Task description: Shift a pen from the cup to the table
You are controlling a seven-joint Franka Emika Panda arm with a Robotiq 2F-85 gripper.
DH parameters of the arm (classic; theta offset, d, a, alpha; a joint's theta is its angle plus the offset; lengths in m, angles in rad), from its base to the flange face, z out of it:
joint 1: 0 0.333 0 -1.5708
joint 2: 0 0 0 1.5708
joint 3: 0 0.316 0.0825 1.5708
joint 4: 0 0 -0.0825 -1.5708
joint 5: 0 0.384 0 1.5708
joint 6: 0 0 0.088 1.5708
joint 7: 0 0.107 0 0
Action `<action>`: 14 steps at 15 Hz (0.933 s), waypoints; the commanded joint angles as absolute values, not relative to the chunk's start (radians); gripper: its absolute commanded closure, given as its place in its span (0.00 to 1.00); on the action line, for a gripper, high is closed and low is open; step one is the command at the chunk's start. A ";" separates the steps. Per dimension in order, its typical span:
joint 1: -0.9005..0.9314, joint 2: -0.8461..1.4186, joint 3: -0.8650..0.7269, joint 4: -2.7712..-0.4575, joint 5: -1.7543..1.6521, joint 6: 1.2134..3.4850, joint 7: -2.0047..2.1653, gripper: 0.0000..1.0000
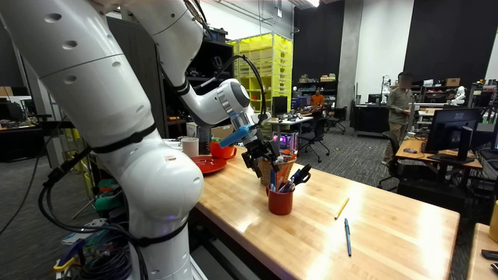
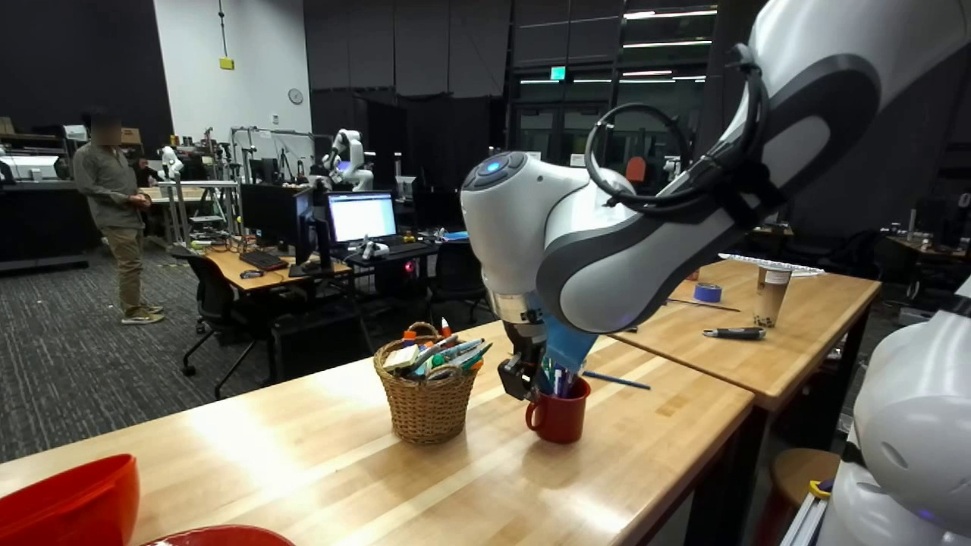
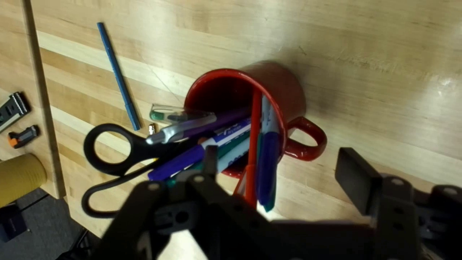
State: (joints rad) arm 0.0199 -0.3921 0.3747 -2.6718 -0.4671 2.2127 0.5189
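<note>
The red cup (image 1: 280, 204) stands upright on the table, packed with pens, markers and black scissors. It also shows in an exterior view (image 2: 563, 418) and in the wrist view (image 3: 285, 86). An orange pen (image 3: 255, 144) and a blue-capped marker (image 3: 267, 166) lean toward the handle side. My gripper (image 1: 266, 170) is open at the pen tops. In the wrist view its fingers (image 3: 283, 168) are wide apart, with the orange pen and blue-capped marker in the span between them and nothing clamped. A blue pen (image 1: 348, 237) and a yellow pencil (image 1: 342, 208) lie on the table.
A wicker basket (image 2: 428, 406) full of markers stands beside the cup. A red plate (image 1: 212, 166), an orange-red mug (image 1: 222, 151) and a white mug (image 1: 190, 147) are farther along the table. The scissors' handles (image 3: 135, 148) jut from the cup. A second table (image 2: 815, 303) adjoins.
</note>
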 commanded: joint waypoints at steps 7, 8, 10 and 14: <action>0.025 -0.388 0.355 -2.657 -0.501 2.196 0.579 0.48; 0.026 -0.389 0.353 -2.657 -0.501 2.196 0.582 0.49; 0.026 -0.388 0.353 -2.655 -0.502 2.192 0.592 0.63; 0.026 -0.393 0.353 -2.653 -0.512 2.178 0.611 0.94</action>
